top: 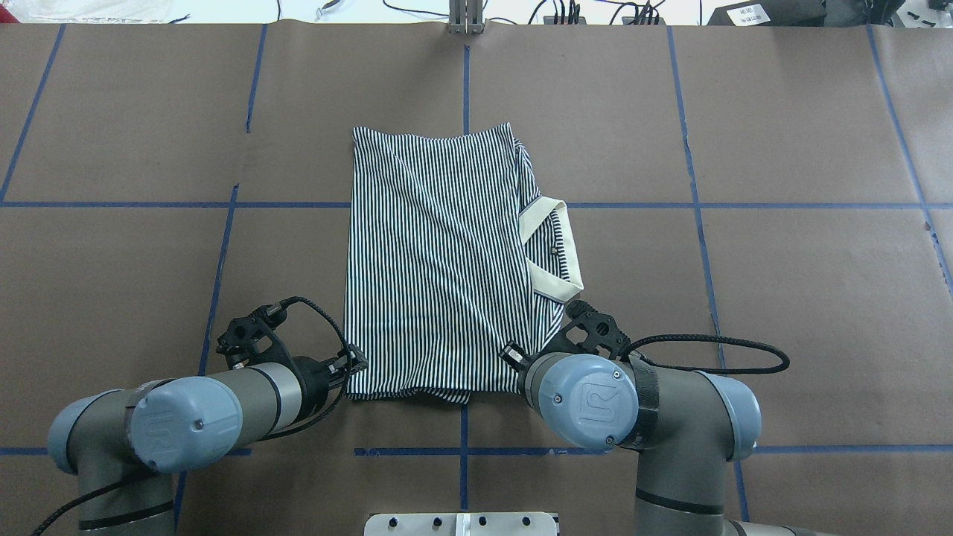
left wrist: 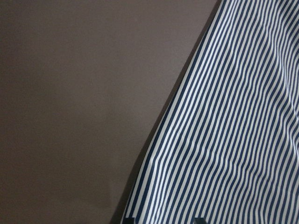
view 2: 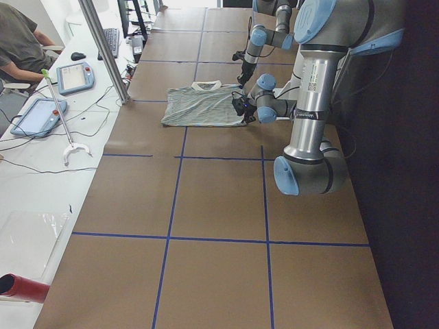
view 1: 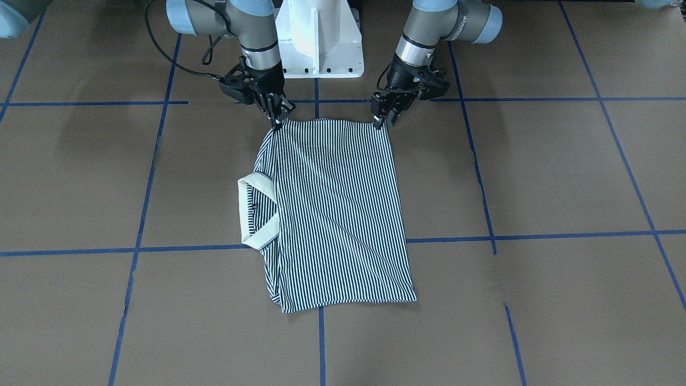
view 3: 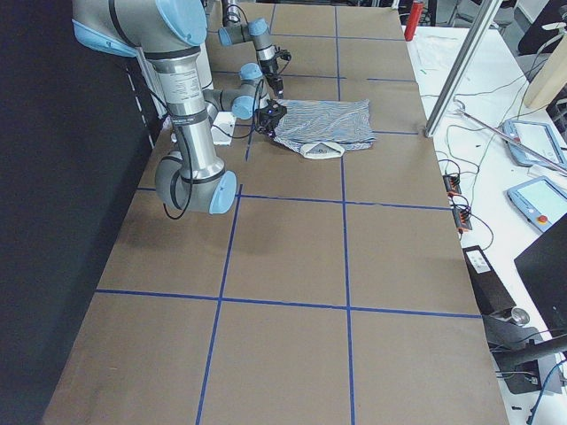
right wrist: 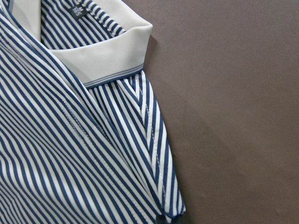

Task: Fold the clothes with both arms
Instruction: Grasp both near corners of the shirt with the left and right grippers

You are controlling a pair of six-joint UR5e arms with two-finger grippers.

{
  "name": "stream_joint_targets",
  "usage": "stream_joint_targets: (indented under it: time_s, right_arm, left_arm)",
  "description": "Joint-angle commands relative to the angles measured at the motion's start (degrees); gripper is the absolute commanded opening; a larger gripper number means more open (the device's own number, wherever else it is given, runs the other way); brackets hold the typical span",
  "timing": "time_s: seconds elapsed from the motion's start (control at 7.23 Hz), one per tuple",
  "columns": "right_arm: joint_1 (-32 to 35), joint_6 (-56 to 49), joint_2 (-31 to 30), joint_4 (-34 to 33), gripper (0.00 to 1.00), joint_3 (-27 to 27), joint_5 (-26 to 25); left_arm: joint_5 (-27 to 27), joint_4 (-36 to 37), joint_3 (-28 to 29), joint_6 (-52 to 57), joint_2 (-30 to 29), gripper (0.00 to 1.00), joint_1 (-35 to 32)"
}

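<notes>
The striped polo shirt [view 1: 337, 214] lies folded into a long rectangle on the brown table, its cream collar [view 1: 254, 214] sticking out on my right side. My right gripper [view 1: 277, 123] pinches the shirt's near corner on the collar side, and its fingers look shut. My left gripper [view 1: 381, 122] is at the other near corner, with its tips slightly apart over the fabric. In the overhead view the shirt [top: 432, 260] reaches from the left gripper [top: 359, 366] to under the right wrist. The left wrist view shows striped cloth [left wrist: 233, 140], and the right wrist view shows the collar [right wrist: 107, 56].
The white pedestal base [view 1: 320, 37] stands just behind the grippers. Blue tape lines [view 1: 321, 343] grid the brown table. A side bench with tablets [view 2: 38, 116], cables and a metal post [view 2: 103, 48] runs along the far edge, and a person [view 2: 20, 41] sits there.
</notes>
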Motion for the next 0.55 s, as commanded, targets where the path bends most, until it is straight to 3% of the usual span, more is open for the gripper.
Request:
stream_joint_targets:
  time_s: [0.0, 0.41]
  right_arm:
    - [0.0, 0.0, 0.03, 0.0, 0.0, 0.04, 0.0]
    - [0.0, 0.0, -0.06, 0.0, 0.0, 0.04, 0.0]
  left_arm:
    - [-0.06, 0.04, 0.55, 0.14, 0.11, 0.52, 0.05]
    - [-0.06, 0.04, 1.08, 0.14, -0.15, 0.51, 0.14]
